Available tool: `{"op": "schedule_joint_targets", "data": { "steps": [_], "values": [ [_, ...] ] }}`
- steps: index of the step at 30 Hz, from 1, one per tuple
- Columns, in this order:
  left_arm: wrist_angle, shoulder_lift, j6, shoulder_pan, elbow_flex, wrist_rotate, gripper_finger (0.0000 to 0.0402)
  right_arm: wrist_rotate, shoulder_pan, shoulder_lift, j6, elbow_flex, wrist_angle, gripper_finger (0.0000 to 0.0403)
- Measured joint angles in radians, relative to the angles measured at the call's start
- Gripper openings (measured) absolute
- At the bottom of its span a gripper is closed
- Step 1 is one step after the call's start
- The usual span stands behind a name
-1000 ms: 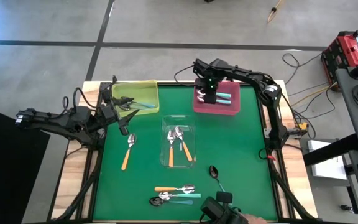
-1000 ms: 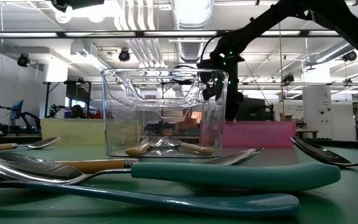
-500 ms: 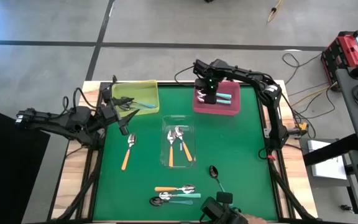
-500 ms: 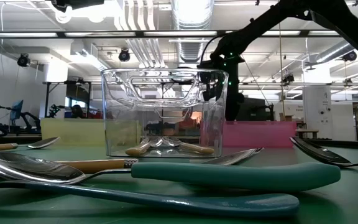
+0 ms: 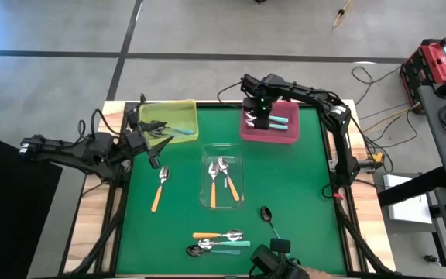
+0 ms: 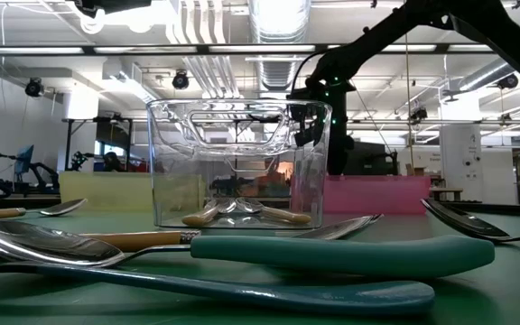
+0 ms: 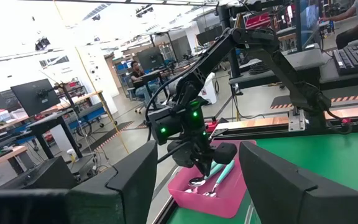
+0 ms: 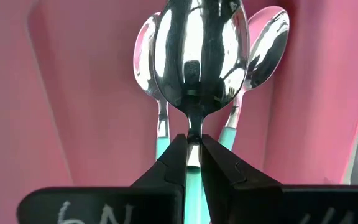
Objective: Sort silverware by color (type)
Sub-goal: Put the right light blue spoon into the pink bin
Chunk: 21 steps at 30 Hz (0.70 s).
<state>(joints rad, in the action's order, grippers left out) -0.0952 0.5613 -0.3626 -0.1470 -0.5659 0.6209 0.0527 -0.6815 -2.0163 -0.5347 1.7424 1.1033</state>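
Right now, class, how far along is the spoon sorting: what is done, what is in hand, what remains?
Done: two teal spoons lie in the pink tray, and orange ones sit in the clear tray.

In hand: the right gripper holds a third teal spoon over the pink tray. The left gripper waits by the yellow tray.

Left: an orange spoon, a dark spoon and three spoons on the mat.

The right arm reaches across the far edge of the surface, its gripper (image 5: 259,118) pointing down with fingers pinched together. The left arm is raised at the left side, its gripper (image 5: 155,138) spread apart.
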Motion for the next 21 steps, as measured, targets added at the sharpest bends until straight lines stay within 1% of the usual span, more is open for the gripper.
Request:
{"op": "schedule_joint_targets", "data": {
  "steps": [21],
  "values": [
    [0.0,0.0,0.0,0.0,0.0,0.0,0.021,0.0,-0.006,0.0,-0.001,-0.014,-0.046,0.0018]
  ]
}}
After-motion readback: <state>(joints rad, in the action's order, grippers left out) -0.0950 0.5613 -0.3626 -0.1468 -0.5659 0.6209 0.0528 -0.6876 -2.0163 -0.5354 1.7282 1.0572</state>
